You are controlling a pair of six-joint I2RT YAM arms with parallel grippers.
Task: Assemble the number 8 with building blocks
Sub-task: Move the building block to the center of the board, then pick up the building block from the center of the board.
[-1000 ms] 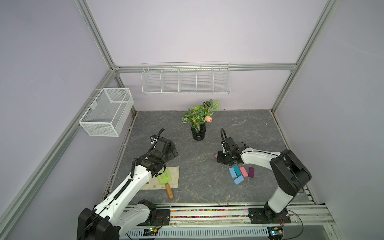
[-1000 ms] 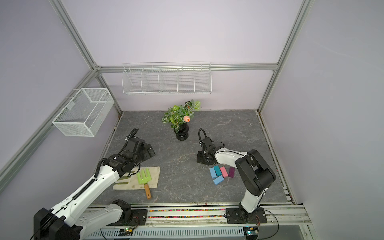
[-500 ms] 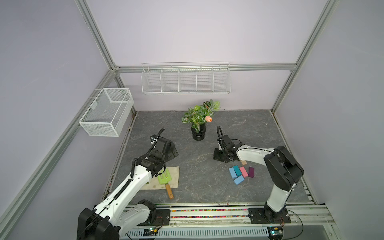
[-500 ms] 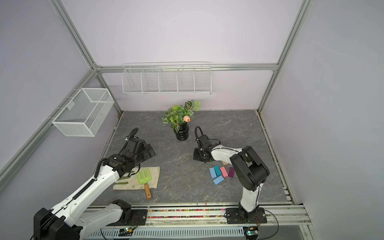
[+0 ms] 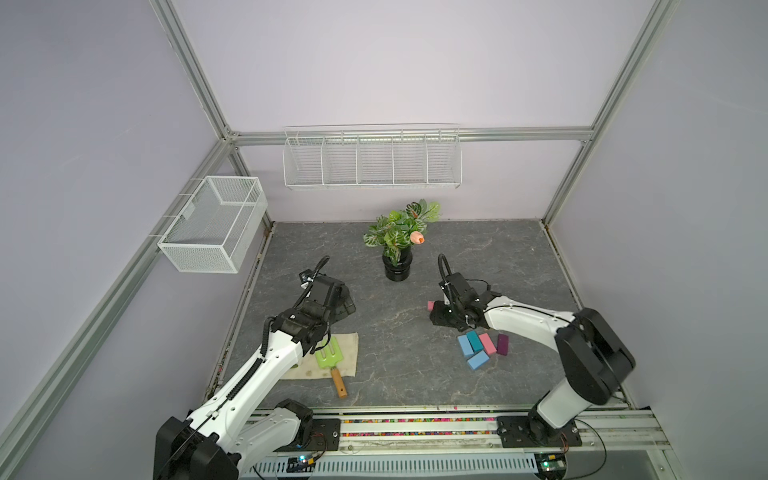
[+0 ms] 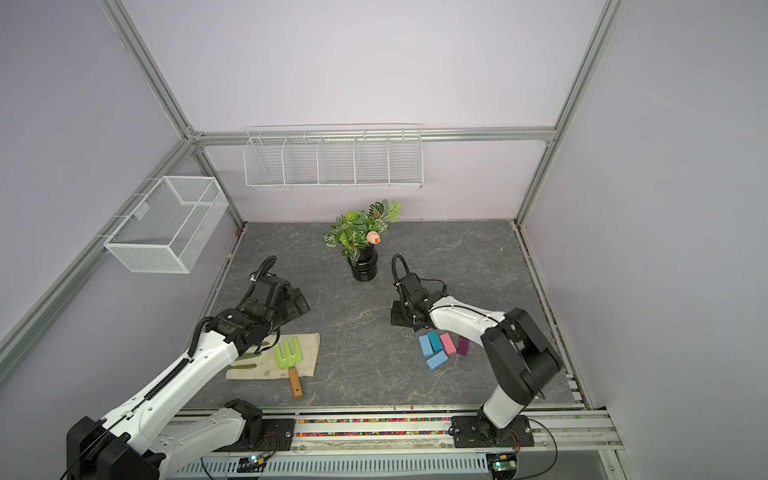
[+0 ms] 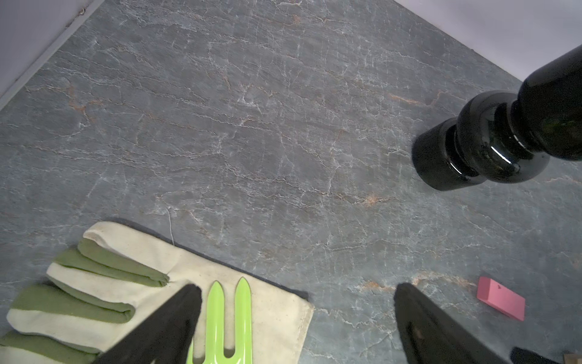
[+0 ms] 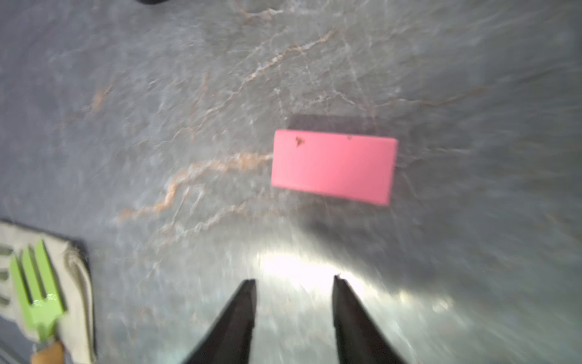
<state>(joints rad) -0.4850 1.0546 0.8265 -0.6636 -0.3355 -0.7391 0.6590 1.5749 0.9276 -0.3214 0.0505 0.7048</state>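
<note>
Veined grey stone counter | flat matte pink block lying free | right jaws parted, empty | left jaws wide, empty

Grey table veined white and rust; lone block pink; clustered blocks light blue, teal, pink and purple; fork lime, handle tan; glove cream with olive stripes; vase glossy black.

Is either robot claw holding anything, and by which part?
Nothing is held. The right gripper stands open, the pink block lying free beyond its tips; the left gripper is open and empty.
</note>
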